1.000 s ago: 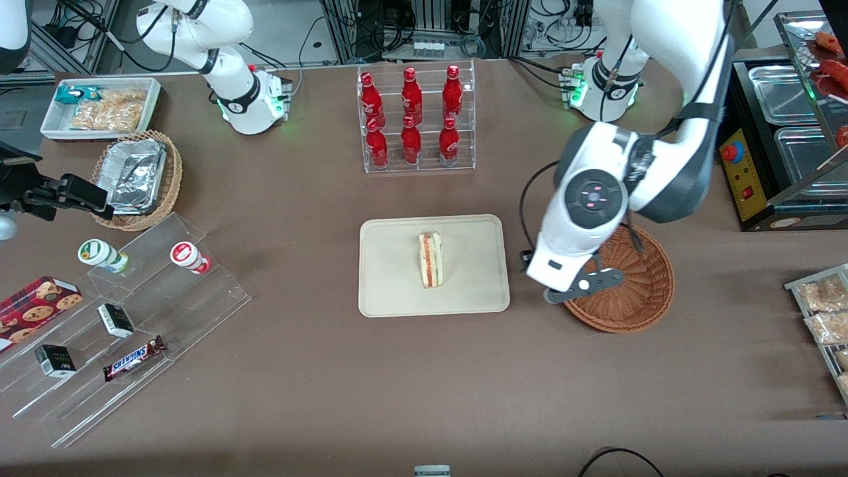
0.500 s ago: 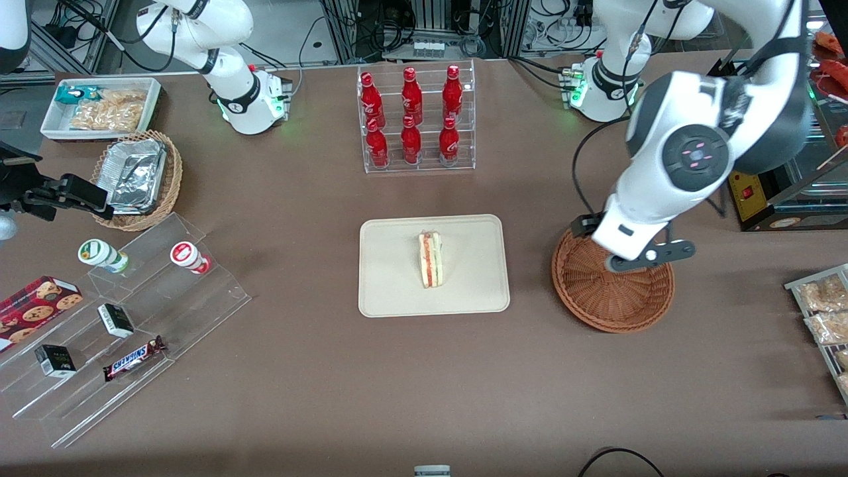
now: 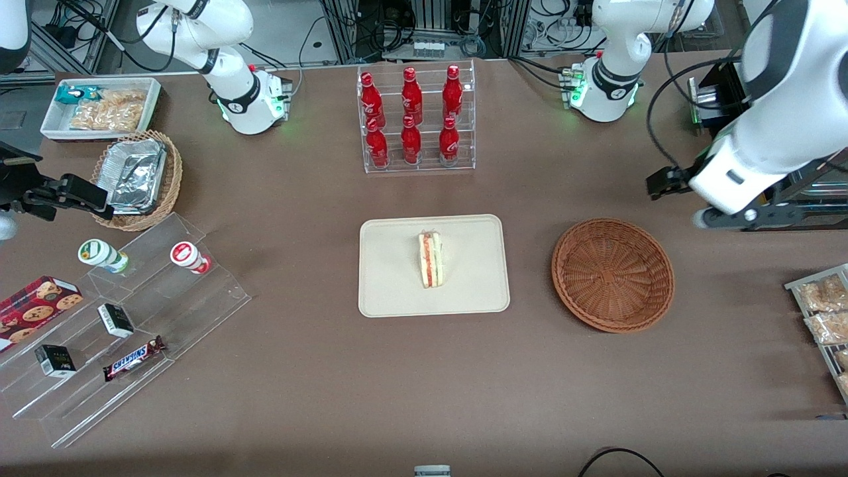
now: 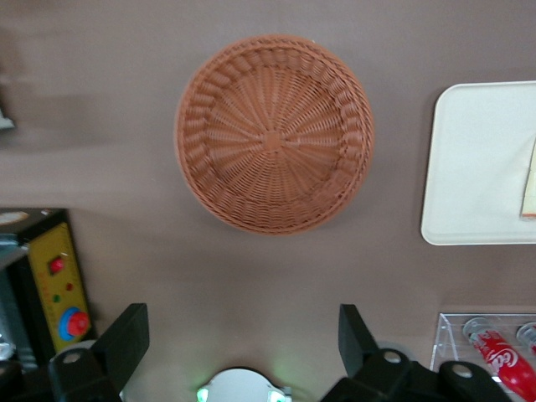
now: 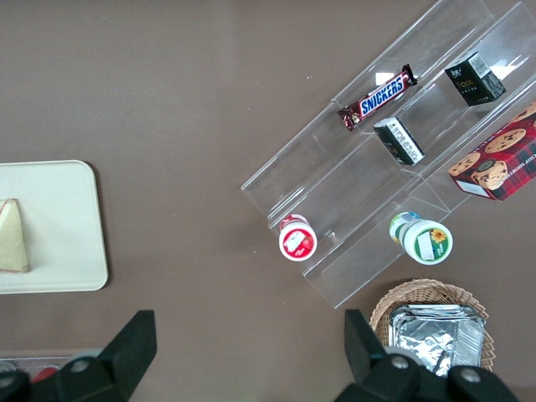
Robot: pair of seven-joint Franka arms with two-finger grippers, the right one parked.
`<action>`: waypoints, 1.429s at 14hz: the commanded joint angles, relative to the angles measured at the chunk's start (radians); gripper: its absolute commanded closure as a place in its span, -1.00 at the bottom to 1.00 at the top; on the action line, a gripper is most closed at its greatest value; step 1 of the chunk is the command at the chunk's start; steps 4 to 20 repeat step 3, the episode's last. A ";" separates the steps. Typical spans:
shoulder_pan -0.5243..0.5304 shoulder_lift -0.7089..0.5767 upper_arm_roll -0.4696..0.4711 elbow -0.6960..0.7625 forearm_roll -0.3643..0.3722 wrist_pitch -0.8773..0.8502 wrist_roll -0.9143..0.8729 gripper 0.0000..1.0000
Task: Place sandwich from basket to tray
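The sandwich lies on the cream tray, filling stripes facing up; its pale edge and the tray also show in the left wrist view. Beside the tray, toward the working arm's end, the reddish-brown wicker basket holds nothing; its bare bottom is plain. My gripper hangs high above the table, farther from the front camera than the basket and off toward the working arm's end. The gripper is open, its fingers wide apart with nothing between them.
A clear rack of red bottles stands farther from the camera than the tray. A yellow control box and metal trays sit near my gripper. Bagged snacks lie at the working arm's end; acrylic steps with snacks lie at the parked arm's end.
My gripper rose from just over the basket and swung away toward the working arm's end of the table. The sandwich stayed on the tray.
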 commanded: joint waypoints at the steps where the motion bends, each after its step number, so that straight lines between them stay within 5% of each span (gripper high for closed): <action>1: 0.062 -0.054 -0.018 -0.019 -0.004 0.015 0.066 -1.00; 20: 0.085 -0.062 -0.018 -0.005 -0.014 0.021 0.093 -1.00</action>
